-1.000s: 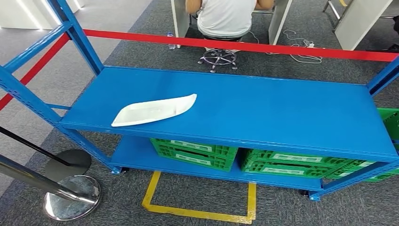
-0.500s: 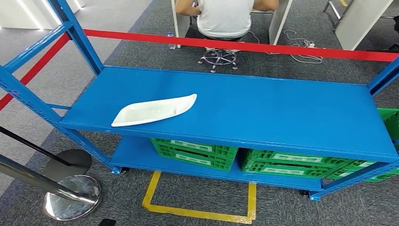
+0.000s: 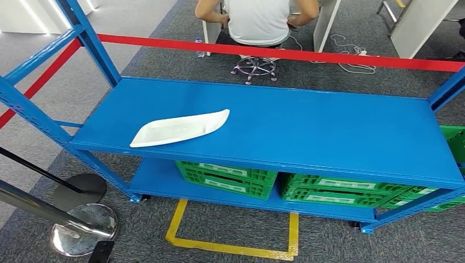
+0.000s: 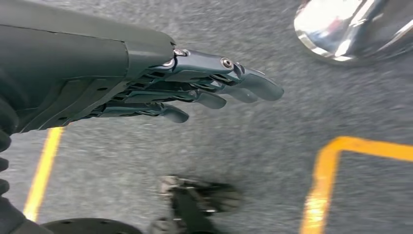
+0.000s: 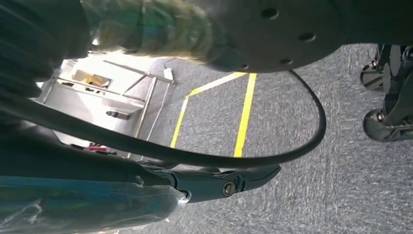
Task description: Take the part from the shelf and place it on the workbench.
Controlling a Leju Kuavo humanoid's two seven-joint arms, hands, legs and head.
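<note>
One white part [image 3: 179, 128] lies on the shelf [image 3: 307, 131]; at least four crates [image 3: 226, 177] below.

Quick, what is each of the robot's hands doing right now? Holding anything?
Left hand: open, fingers stretched out over the carpet, holding nothing.
Right hand: open, holding nothing.

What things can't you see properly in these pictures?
- Person at the desk, head view: cut off by the top edge.
- Green crates, head view: mostly hidden under the blue shelf.
- Right hand, right wrist view: mostly hidden by its own cover and a black cable.
- Dark shape under the left hand, left wrist view: blurred.
</note>
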